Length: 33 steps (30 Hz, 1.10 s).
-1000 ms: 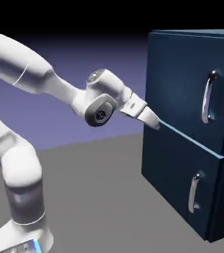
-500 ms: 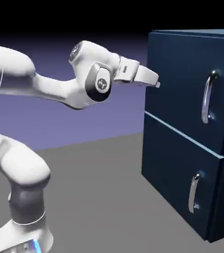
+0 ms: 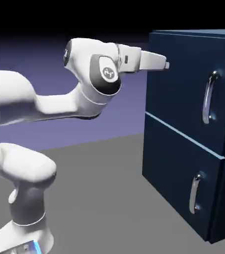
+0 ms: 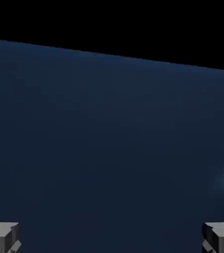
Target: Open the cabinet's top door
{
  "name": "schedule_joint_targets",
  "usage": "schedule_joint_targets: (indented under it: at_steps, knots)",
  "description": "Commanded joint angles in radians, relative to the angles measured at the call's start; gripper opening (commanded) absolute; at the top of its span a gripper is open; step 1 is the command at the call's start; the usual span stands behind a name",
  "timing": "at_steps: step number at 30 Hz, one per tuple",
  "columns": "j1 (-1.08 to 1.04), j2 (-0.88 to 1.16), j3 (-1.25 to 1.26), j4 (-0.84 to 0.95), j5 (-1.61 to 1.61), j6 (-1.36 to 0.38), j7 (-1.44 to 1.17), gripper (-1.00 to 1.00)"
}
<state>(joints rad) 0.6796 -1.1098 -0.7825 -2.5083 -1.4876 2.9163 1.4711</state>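
Note:
The dark navy cabinet (image 3: pixel 193 134) stands at the exterior view's right with both doors closed. Its top door (image 3: pixel 181 84) carries a vertical curved silver handle (image 3: pixel 209 97) near its right edge. My gripper (image 3: pixel 167 65) points level at the upper left part of that door, well left of the handle and above its top end. In the hand view the door's flat blue face (image 4: pixel 109 143) fills most of the picture, and my two grey fingertips (image 4: pixel 2 237) sit far apart at the bottom corners with nothing between them. The gripper is open.
The lower door (image 3: pixel 181 173) has its own silver handle (image 3: pixel 195 192). A light blue seam (image 3: pixel 184 135) separates the two doors. Grey tabletop (image 3: pixel 99 198) lies in front of the cabinet. My white arm (image 3: pixel 44 109) spans the left half of the exterior view.
My hand has risen from the seam between the doors to the top door's upper part, levelled out, and moved closer to the cabinet. The jaws stayed open.

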Motion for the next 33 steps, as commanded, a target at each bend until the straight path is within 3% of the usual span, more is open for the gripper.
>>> schedule_joint_targets:
  at_steps: [1, 18, 25, 26, 33]
  knots:
    - [0.02, -0.016, -0.023, 0.009, -0.044, -0.004, 0.021, 0.0]
    - [0.351, -0.284, -0.412, 0.159, -0.783, -0.064, 0.384, 0.0]
    - [0.532, -0.294, -0.467, 0.291, -0.87, -0.105, 0.409, 0.0]
    - [0.532, -0.294, -0.467, 0.291, -0.87, -0.105, 0.409, -1.0]
    - [0.357, -0.34, -0.364, 0.074, -0.927, -0.285, 0.522, -1.0]
